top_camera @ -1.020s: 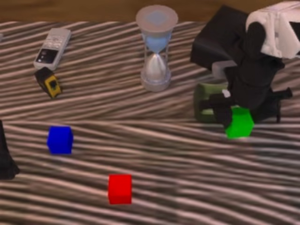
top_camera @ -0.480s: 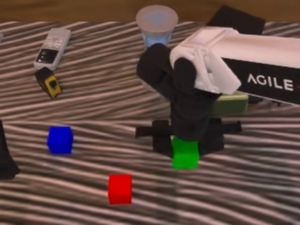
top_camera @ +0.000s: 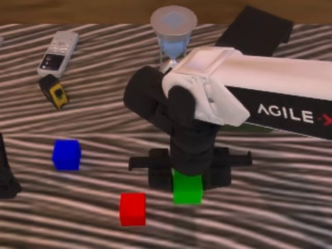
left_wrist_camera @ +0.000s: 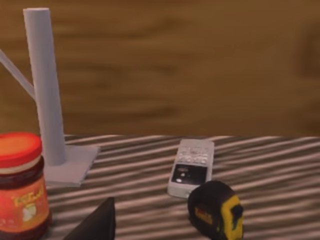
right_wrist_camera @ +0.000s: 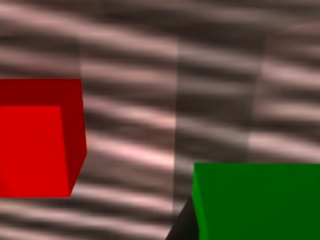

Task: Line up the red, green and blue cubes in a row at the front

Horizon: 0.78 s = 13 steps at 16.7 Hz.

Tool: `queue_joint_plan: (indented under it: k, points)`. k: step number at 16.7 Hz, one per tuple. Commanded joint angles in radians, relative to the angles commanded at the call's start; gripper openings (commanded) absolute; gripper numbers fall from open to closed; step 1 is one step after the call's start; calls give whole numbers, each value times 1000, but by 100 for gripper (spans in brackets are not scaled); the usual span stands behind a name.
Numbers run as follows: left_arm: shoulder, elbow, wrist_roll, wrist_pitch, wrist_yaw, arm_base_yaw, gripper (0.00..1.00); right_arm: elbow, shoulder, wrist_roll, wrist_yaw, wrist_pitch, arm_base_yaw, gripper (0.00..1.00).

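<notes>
My right gripper point(top_camera: 188, 179) sits low over the middle of the counter point(top_camera: 290, 207), fingers closed on the green cube point(top_camera: 187, 189), which shows just below my black wrist in the top view. In my right wrist view the green cube point(right_wrist_camera: 257, 200) fills the near corner and the red cube point(right_wrist_camera: 35, 145) lies off to one side, apart from it with bare striped counter between.

The risks, as I judge them: if I carry the green cube too close, its edge could knock the red cube point(top_camera: 133, 209) and spoil the row. Release from too high, and a hard, flat-faced cube could tip onto an edge and land crooked. Both look smooth and rigid with sharp corners, so a slight twist in my grip would show up as a skewed face.

Further out, the blue cube point(top_camera: 66, 154) waits well to the left, same plain solid shape. Behind my arm stands the hourglass point(top_camera: 173, 32), clear and rounded, tall enough to clip on a careless swing. At back left lie a pale remote point(top_camera: 57, 52) and a black-and-yellow tape measure point(top_camera: 54, 91). My left gripper point(top_camera: 6, 179) is parked at the left edge; its fingers I can't make out.
</notes>
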Motion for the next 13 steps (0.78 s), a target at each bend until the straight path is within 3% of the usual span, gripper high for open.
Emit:
queue_joint_plan:
  k: [13]
  points:
    - [0,0,0,0,0,0,100,-158,83,3,3,246,6,0]
